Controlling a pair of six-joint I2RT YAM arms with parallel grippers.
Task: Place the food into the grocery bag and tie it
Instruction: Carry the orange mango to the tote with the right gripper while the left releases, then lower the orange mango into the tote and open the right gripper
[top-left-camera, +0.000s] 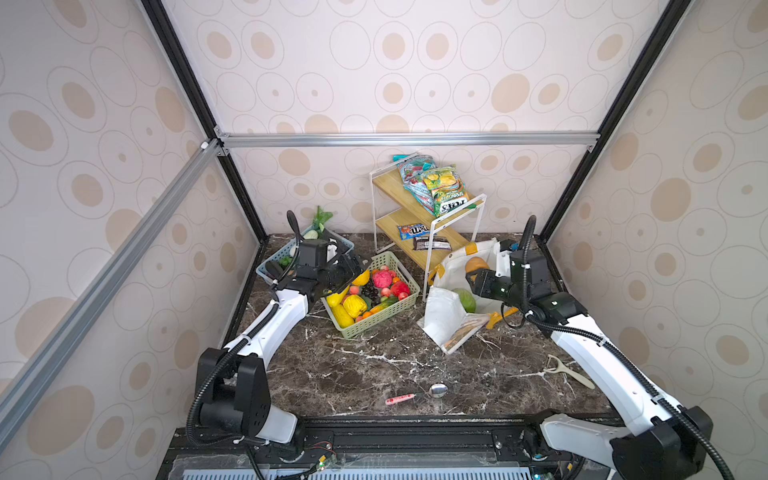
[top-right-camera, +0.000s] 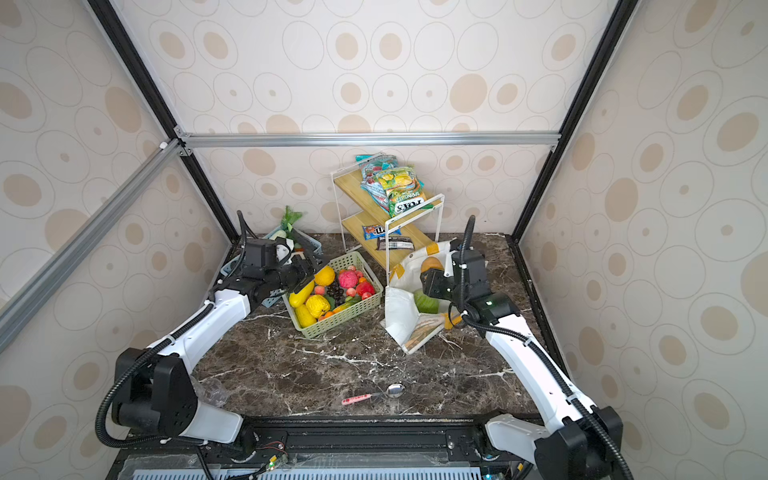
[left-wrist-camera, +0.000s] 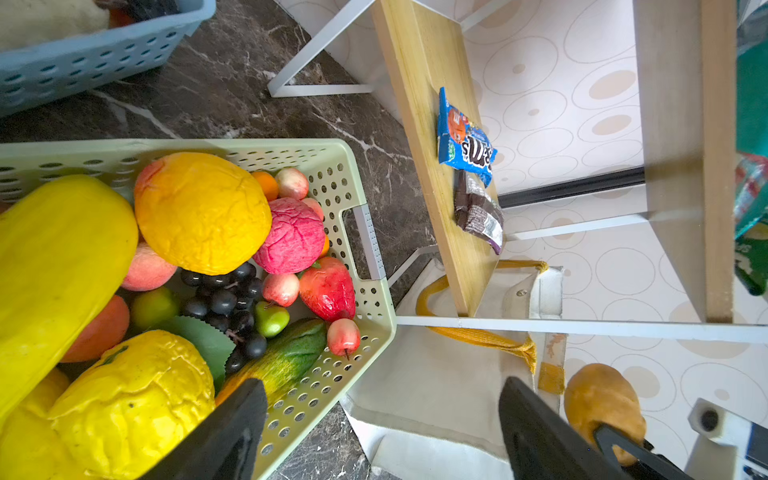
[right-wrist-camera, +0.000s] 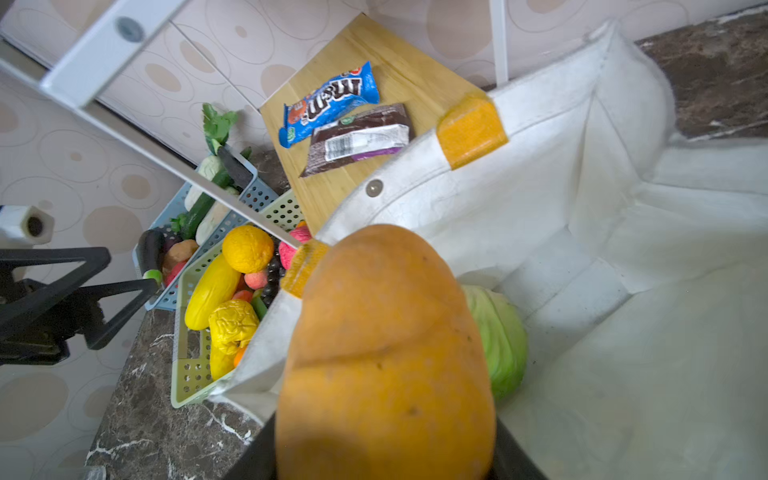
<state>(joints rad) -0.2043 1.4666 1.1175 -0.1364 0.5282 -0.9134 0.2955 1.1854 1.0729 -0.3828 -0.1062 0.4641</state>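
Smooth orange-brown oval piece (right-wrist-camera: 386, 353), clamped in the right pincer (right-wrist-camera: 384, 455), hangs over the white fabric grocery bag (right-wrist-camera: 623, 332) holding a crinkled cabbage (right-wrist-camera: 505, 332). Left pincer (left-wrist-camera: 380, 395) gapes wide, empty, above a perforated green basket (left-wrist-camera: 374, 332). In both top views the bag slumps at the counter's (top-left-camera: 374, 365) right rear.

Open white grocery bag (top-left-camera: 444, 318), cabbage (top-left-camera: 466, 300) inside, orange-brown piece (top-left-camera: 477, 264) above

You are looking into a booth whose walls (top-left-camera: 395, 62) carry pale wallpaper printed with beige ovals and thin grey rings. Black posts (top-left-camera: 190, 79) and silver aluminium bars (top-left-camera: 407, 139) frame its corners and edges. Your tabletop (top-left-camera: 374, 365) is dark brown marble with white veins. Toward its back stands a two-tier wooden shelf (top-left-camera: 388, 185) on a thin white metal frame. The light falls soft and even.
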